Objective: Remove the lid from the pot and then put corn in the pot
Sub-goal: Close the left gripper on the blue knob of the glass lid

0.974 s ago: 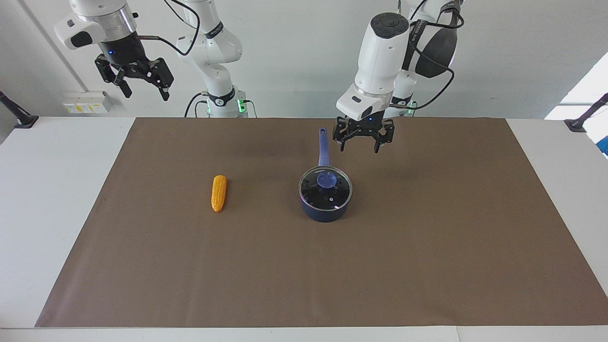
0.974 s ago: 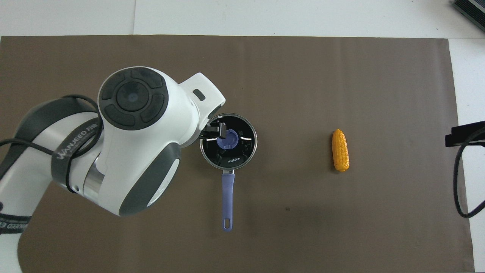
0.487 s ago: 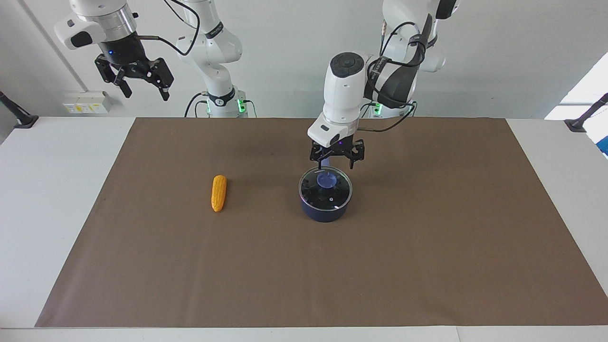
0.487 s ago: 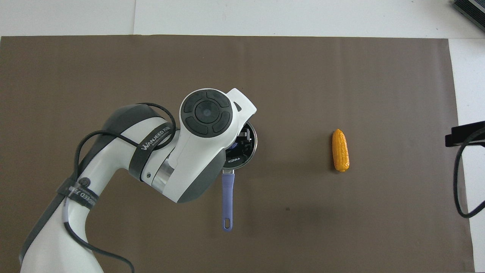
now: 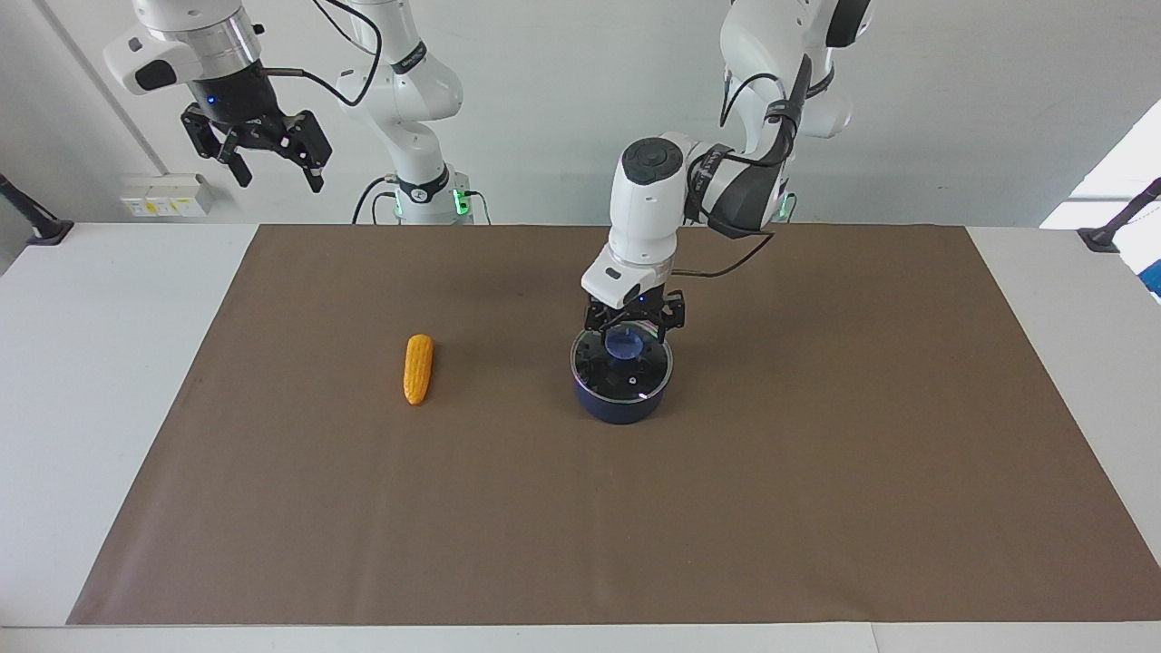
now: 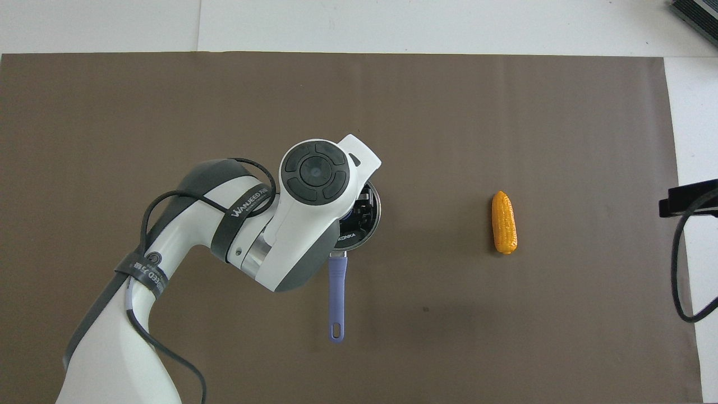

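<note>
The left hand (image 5: 632, 328) hung directly over the lid's (image 5: 622, 367) knob, fingers apart either side – not clamped; the lid sat on the pot (image 5: 622, 404) mid-worktop; the corn (image 5: 417, 368) lay toward the right arm's end, where the right hand (image 5: 263, 145) waited open.

Bright, even light fills both views — soft, faint shadows lie on the brown mat (image 5: 816, 472) under the left arm, small glints sit on the lid (image 5: 622, 367), daylight glares at the facing view's edge — and everything is in focus.
</note>
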You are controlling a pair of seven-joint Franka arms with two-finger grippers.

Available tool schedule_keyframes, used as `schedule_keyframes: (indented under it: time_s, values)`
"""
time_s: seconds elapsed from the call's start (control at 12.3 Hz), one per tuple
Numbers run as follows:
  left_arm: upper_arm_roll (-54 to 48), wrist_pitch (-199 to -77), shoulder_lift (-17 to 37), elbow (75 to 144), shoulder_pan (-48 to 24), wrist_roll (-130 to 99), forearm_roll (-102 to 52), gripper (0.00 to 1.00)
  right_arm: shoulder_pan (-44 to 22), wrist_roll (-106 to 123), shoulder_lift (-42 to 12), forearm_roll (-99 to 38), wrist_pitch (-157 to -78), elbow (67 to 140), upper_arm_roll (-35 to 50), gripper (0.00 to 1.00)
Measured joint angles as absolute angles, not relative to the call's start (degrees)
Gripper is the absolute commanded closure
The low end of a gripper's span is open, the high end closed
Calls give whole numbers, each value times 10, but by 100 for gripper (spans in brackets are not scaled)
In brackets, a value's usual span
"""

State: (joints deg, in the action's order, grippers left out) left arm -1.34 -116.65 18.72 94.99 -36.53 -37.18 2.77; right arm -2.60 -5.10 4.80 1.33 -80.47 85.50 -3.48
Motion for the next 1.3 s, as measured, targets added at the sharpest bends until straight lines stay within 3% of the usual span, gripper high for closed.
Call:
schedule_keyframes:
  time_s: [0.65,0.73,0.81,0.89,0.97,1.22,1.3]
  values:
    - [-14,-1185,190,963,-366,-393,27,0,-26,-51,49,13,-805,856,-35,0]
    - [-14,-1186,190,964,-367,-393,27,7,-26,-51,49,13,-805,856,-35,0]
    - [-14,-1186,190,965,-369,-395,27,28,-26,-51,50,13,-805,857,-35,0]
    - [-14,-1186,190,965,-370,-397,27,59,-26,-51,50,13,-805,857,-35,0]
    - [-14,-1186,190,965,-370,-401,27,75,-26,-51,50,13,-805,858,-35,0]
    - [-15,-1190,190,965,-371,-405,26,100,-26,-51,50,13,-805,859,-35,0]
    - [-15,-1190,190,965,-371,-406,26,100,-26,-51,50,13,-805,859,-35,0]
